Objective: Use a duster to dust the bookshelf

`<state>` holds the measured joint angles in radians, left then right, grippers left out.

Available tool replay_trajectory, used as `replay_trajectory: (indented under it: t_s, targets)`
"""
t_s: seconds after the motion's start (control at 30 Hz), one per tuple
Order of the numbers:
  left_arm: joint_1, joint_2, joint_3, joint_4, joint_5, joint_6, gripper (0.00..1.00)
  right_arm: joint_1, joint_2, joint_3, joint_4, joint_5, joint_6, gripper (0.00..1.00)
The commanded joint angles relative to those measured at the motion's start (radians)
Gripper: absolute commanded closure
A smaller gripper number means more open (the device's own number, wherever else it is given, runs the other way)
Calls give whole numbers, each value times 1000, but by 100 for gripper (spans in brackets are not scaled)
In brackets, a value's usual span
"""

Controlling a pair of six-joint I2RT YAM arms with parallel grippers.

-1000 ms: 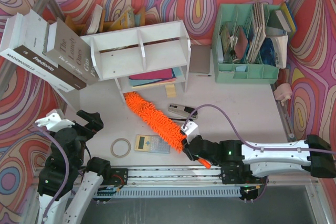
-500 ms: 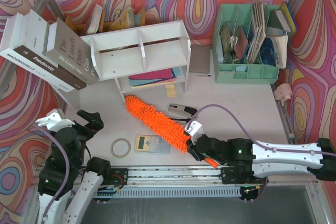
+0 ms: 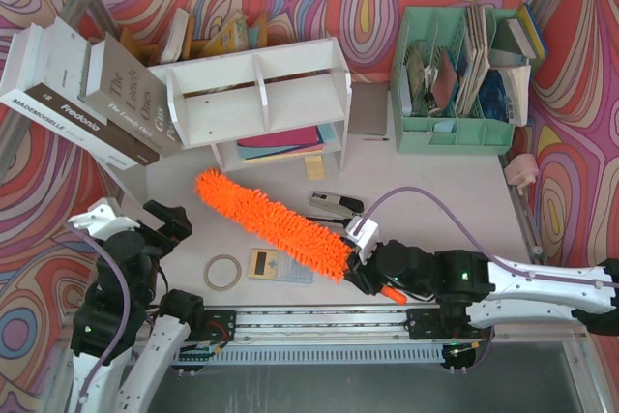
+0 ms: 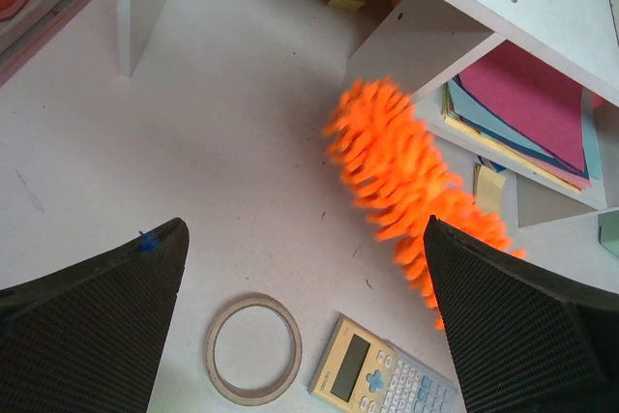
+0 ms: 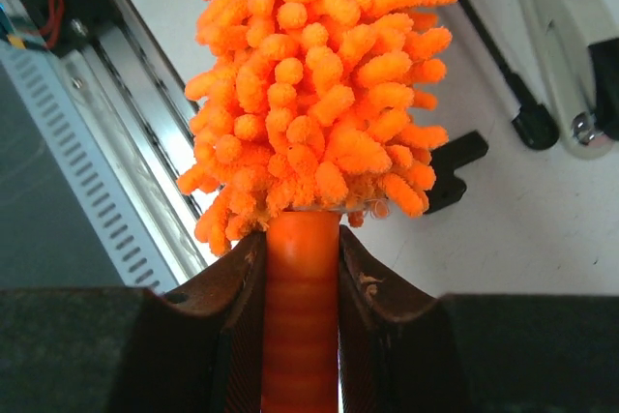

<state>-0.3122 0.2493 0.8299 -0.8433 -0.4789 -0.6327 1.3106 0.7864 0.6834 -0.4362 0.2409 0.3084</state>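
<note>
The bright-orange fluffy duster (image 3: 271,223) is lifted off the table, its tip pointing up-left toward the white bookshelf (image 3: 253,94). My right gripper (image 3: 360,268) is shut on its orange handle (image 5: 301,307), both fingers pressed against it. The duster's fluffy head (image 4: 406,176) shows blurred in the left wrist view, just in front of the shelf's lower tier (image 4: 464,36), which holds coloured folders (image 3: 280,139). My left gripper (image 4: 305,326) is open and empty at the near left, above the table.
A tape ring (image 3: 222,272) and a calculator (image 3: 280,265) lie near the front edge. A stapler (image 3: 337,205) lies right of the duster. Large books (image 3: 87,94) lean left of the shelf. A mint-green file organizer (image 3: 455,84) stands at the back right.
My right gripper has raised the duster and swung its tip leftward, away from the shelf's foot. The right arm has shifted right. The left arm has stayed still.
</note>
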Motion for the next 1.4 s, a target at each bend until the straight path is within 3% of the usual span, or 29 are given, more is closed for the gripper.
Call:
replay_trajectory:
  t_s: [0.0, 0.23, 0.73, 1.07, 1.37]
  targets:
    - [7, 11, -6, 6, -10, 1, 2, 4, -48, 91, 23, 69, -54, 100]
    - [9, 17, -6, 6, -10, 1, 2, 3, -70, 138, 30, 128, -75, 100]
    - [10, 13, -6, 7, -10, 1, 2, 3, 122, -57, 278, 32, 31, 100]
    - [12, -27, -8, 0, -34, -7, 2, 3, 198, 49, 303, 247, 151, 100]
    - [12, -47, -9, 0, -35, -10, 2, 12, 392, 180, 409, 280, 309, 100]
